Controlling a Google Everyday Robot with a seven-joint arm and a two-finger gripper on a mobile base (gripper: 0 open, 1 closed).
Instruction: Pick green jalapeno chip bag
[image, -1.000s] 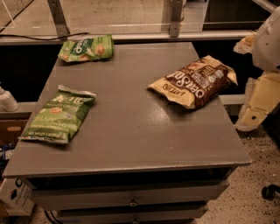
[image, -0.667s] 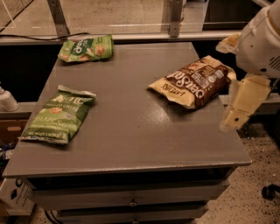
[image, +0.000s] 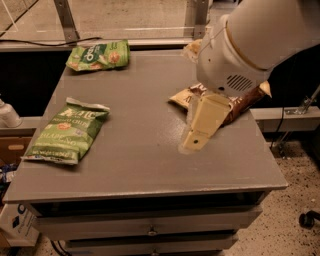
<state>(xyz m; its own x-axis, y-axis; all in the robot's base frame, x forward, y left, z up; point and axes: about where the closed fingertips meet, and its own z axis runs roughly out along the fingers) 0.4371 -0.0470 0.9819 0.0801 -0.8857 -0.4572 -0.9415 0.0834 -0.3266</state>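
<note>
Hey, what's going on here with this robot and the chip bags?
A one-armed robot is after the green jalapeno chip bag, which lies untouched near the table's left edge. Its claw hangs over the right half, far from it, just in front of a brown bag. A smaller green bag sits at the back.

The bench (image: 140, 170) top is smooth, matt grey. The green jalapeno chip bag (image: 67, 131) near its left edge is crinkly film with a faint sheen, like the smaller green bag (image: 98, 55) at the far left corner. The gripper (image: 194, 141), right of the bench's middle beside the brown bag (image: 246, 102), looks like smooth cream plastic under the arm's (image: 260, 35) glossy white shell.
</note>
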